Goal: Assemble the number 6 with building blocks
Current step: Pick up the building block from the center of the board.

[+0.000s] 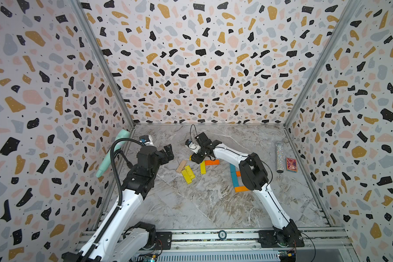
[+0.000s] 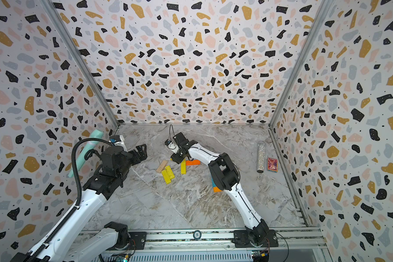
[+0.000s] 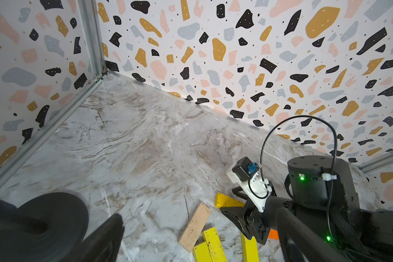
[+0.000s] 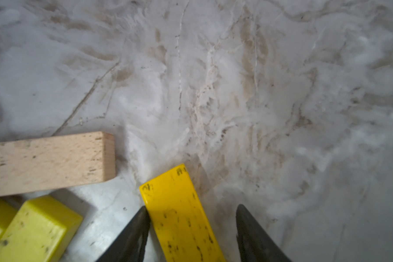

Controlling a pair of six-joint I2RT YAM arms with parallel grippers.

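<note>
The marble table [image 1: 202,204] carries everything, and two arms reach out over it. The left arm [image 1: 132,197] holds the left gripper [image 1: 169,153] above the table with its jaws spread wide and nothing between them; it touches no block. The right arm [image 1: 227,154] bends down toward the middle of the table, where the right gripper [image 4: 191,207] stands roughly half open astride one end of a yellow block [image 4: 177,217]. In the right wrist view one finger [image 4: 132,236] touches the block's long edge. The other finger [image 4: 252,231] stands clear of the opposite edge with bare table showing in the gap, so the block is straddled, not clamped. Whether that block lies flat or tipped I cannot tell. Just beside the right gripper, on the side toward the left gripper, lies a beige block [image 4: 48,161], and a pair of yellow blocks [image 1: 188,173] lies side by side, touching it. On the right gripper's other side sits an orange block [image 1: 212,162], with a lone yellow block [image 1: 203,167] near it. Nearer the arms' bases, under the right arm's elbow and well apart from both grippers, a teal block [image 1: 233,175] and a second orange block [image 1: 241,188] meet at a corner, partly hidden by the arm.
</note>
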